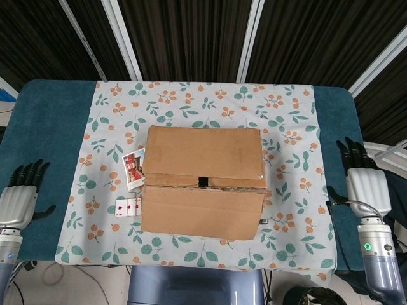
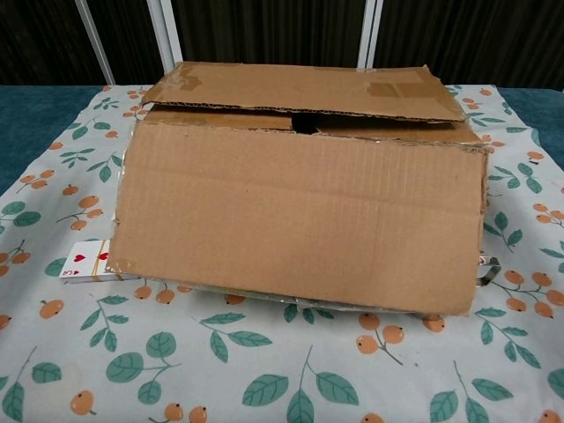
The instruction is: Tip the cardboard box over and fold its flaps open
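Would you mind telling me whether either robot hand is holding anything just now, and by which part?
Nothing is held. The left robot hand and the right robot hand are both empty with fingers apart, well clear of the cardboard box.

The box [image 2: 300,220] is matt brown cardboard with ragged corrugated edges and tape patches on its far flap [image 2: 304,88]. Beneath lies a printed cloth [image 1: 292,114] over teal fabric [image 1: 48,121]. Glossy playing cards [image 1: 128,207] sit left; each hand [image 1: 367,185] looks silvery metal.
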{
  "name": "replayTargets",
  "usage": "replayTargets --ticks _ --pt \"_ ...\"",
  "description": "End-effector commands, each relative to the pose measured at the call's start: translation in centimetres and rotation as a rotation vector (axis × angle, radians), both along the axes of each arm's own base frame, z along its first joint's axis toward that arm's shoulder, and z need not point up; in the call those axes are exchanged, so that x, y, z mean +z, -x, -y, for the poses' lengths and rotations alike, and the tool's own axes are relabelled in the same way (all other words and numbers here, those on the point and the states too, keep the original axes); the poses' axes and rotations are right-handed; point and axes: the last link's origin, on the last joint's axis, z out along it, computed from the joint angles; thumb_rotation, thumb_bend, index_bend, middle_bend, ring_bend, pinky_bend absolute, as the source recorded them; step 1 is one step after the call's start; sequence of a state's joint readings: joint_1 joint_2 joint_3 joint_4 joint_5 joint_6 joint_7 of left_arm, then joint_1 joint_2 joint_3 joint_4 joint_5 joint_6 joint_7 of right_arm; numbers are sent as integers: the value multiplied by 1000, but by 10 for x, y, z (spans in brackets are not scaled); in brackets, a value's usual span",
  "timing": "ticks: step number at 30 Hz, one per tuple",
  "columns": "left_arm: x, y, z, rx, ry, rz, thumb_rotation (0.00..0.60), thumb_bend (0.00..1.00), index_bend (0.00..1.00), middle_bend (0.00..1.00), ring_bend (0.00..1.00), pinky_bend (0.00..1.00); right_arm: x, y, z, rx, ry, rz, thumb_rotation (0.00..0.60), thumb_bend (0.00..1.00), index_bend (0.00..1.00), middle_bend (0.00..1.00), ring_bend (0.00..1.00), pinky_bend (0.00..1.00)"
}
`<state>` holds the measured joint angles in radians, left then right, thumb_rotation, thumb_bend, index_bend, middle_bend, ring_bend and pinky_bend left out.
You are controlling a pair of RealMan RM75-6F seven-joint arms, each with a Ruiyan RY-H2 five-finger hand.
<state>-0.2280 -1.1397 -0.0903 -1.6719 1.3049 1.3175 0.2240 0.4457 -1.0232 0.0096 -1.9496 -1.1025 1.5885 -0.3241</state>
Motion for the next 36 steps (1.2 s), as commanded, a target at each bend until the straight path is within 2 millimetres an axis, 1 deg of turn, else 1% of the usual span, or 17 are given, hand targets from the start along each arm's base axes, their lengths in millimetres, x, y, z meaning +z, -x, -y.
replayTargets --ticks 1,4,6,7,12,14,15,17,22,28,36 --pt "1 -19 -13 -40 2 9 600 151 0 0 0 0 -13 31 -17 -28 36 35 600 286 14 10 33 245" --pt "1 -38 -26 -81 5 7 600 151 0 0 0 0 -18 41 -20 -29 44 46 600 295 15 10 34 245" --pt "-2 -56 -37 -110 15 16 600 151 0 0 0 0 -23 47 -22 -27 46 58 600 305 15 10 33 245" --pt "-3 -60 -40 -116 19 19 600 151 0 0 0 0 -24 48 -22 -26 46 61 600 306 15 10 33 245" --pt "-12 -112 -69 -169 61 26 600 151 0 0 0 0 -39 62 -27 -29 36 97 600 310 14 10 33 245" --pt "-15 -129 -77 -193 70 31 600 151 0 0 0 0 -41 65 -28 -37 33 110 600 313 14 10 33 245" --pt "-18 -141 -82 -209 77 39 600 151 0 0 0 0 -42 67 -28 -43 34 124 600 315 14 10 33 245" --pt "-22 -160 -90 -232 87 57 600 151 0 0 0 0 -43 69 -26 -47 36 140 600 317 14 10 34 245" --pt "-35 -198 -100 -278 121 90 600 151 0 0 0 0 -45 72 -24 -61 35 170 600 324 14 10 33 245" --pt "-54 -228 -101 -321 174 88 600 152 0 0 0 0 -45 76 -23 -81 28 191 600 324 14 10 33 245" --pt "-78 -244 -97 -339 229 72 600 154 0 0 0 0 -44 76 -22 -89 30 212 600 324 14 4 33 245"
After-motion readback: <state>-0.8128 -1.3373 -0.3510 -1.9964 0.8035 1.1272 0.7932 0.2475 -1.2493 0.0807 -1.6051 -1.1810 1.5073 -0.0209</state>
